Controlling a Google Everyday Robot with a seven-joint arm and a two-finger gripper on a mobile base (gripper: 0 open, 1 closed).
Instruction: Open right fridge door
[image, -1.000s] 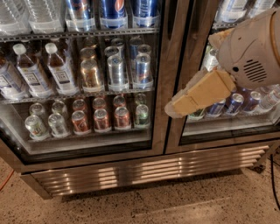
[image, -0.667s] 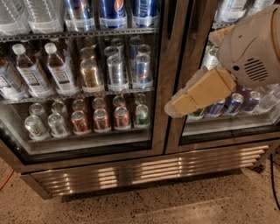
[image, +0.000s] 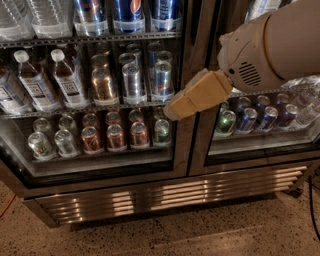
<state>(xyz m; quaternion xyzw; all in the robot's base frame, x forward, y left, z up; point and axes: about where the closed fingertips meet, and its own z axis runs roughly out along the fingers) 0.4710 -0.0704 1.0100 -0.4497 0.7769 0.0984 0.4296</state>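
Note:
The right fridge door (image: 202, 150) is a tall glass door in a brushed steel frame and stands closed. Green, blue and silver cans (image: 247, 120) stand upright on a shelf behind its glass. My gripper (image: 172, 111) is a tan wedge on the end of the cream arm (image: 270, 50), which comes in from the upper right. Its tip is in front of the centre post between the two doors, over the right edge of the left door at mid-shelf height. The arm hides much of the right door's upper glass.
The left glass door (image: 100, 165) is closed, with white-capped bottles (image: 30, 80) and red-orange cans (image: 115, 137) behind it. A steel vent grille (image: 165, 192) runs along the base. Speckled floor (image: 200, 235) lies in front. An orange cable (image: 6, 205) lies at the far left.
My gripper has moved left and slightly up, from the right door's edge across the centre post. Both doors remain closed.

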